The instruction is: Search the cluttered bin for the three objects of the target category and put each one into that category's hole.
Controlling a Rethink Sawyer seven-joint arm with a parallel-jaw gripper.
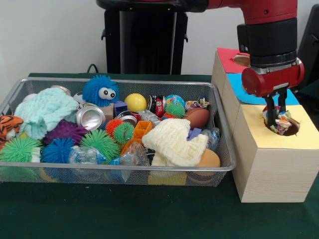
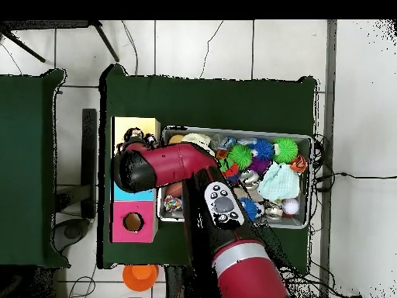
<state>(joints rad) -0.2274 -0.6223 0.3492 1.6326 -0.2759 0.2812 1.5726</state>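
Note:
My gripper (image 1: 275,113) hangs over the round hole (image 1: 295,129) in the yellow top of the wooden box (image 1: 271,169), right of the bin. Its fingers are shut on a crumpled, many-coloured wrapper (image 1: 283,122) that sits in the mouth of the hole. Another such wrapper (image 1: 198,103) lies at the back right of the wire bin (image 1: 119,82). In the overhead view the arm hides most of the gripper (image 2: 133,144), which sits over the yellow section (image 2: 138,126). The wrapper there is barely visible.
The box also has a blue section (image 1: 240,94) and a red section (image 1: 227,59) with its own hole. The bin holds spiky balls (image 1: 102,142), cans (image 1: 90,117), knitted cloths (image 1: 174,142), plastic bottles and egg-shaped things. An orange cup (image 2: 140,275) stands on the floor.

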